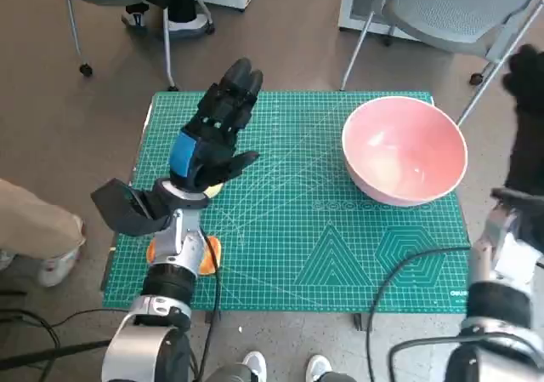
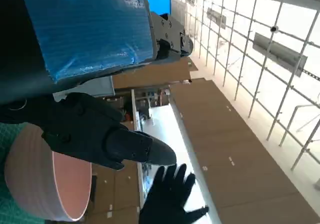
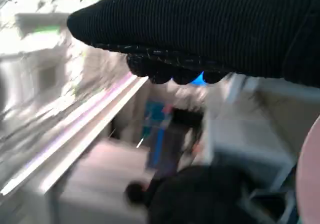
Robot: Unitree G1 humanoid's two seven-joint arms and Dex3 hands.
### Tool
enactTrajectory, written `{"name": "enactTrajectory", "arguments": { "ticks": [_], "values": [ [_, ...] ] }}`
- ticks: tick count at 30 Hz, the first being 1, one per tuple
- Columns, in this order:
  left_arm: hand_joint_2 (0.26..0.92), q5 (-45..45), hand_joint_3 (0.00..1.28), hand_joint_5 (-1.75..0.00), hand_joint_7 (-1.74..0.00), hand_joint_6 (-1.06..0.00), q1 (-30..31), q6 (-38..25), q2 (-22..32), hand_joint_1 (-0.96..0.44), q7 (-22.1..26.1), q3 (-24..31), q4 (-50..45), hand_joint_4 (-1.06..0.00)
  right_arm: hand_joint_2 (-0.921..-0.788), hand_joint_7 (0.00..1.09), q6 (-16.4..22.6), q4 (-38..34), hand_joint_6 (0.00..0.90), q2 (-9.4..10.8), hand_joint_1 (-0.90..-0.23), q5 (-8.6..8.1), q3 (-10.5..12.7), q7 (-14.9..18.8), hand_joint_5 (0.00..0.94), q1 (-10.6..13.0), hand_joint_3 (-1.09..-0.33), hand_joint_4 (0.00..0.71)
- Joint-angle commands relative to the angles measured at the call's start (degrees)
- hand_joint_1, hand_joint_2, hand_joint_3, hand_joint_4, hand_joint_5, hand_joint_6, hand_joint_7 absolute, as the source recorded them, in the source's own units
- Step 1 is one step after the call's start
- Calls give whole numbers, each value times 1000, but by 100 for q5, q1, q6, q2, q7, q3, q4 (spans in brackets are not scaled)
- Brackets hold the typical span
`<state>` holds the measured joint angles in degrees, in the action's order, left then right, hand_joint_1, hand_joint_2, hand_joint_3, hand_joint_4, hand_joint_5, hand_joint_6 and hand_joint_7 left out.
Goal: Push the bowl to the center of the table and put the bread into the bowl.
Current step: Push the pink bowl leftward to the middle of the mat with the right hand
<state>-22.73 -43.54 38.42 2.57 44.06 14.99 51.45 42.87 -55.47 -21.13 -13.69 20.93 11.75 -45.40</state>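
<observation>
Bowl [image 1: 405, 151] on the counter, bread [image 1: 210, 251] beneath the left arm.

The green mat [image 1: 297, 229] covers the counter, and the pink bowl sits upright on it, well off to the right of the left hand [image 1: 212, 135] and just inward of the right hand [image 1: 529, 127]. The left hand hangs above the mat, fingers stretched apart and holding nothing. The gloved right hand is raised at the counter's edge; its fingers look spread and empty in the left wrist view. The orange bread lies behind the left hand, partly hidden by the forearm.
</observation>
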Motion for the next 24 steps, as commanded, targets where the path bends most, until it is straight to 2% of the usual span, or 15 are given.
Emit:
{"name": "enactTrajectory", "arguments": {
  "ticks": [1, 7, 12, 20, 24],
  "values": [
    [921, 13, 116, -1, -1, -210, -79, 62, 57, -512, 5, 12, 50, -49, -921, 223, -418, -580, 182, -168, -574, -61, 92, 54, 0, -142, -853, 171],
    [921, 15, 116, -1, -3, -214, -70, 57, 63, -513, 7, 9, 40, -49, -921, 226, -743, -1037, 165, -270, -513, -57, 135, 181, 0, -305, -939, 160],
    [921, 19, 118, -1, -5, -219, -60, 50, 74, -512, -1, 4, 17, -49, -921, 225, -1046, -1349, 158, -312, -503, -4, 142, 133, 0, -381, -963, 157],
    [921, 11, 121, -1, -7, -224, -35, 48, 105, -511, 14, 7, -3, -49, -921, 217, -1516, -1713, 161, -341, -502, 107, 117, 50, 2, -402, -922, 159],
    [921, 8, 122, -1, -8, -227, -16, 43, 122, -511, 23, 6, -16, -50, -921, 209, -1747, -1816, 168, -309, -521, 125, 121, 10, 2, -379, -889, 162]
  ]
}}
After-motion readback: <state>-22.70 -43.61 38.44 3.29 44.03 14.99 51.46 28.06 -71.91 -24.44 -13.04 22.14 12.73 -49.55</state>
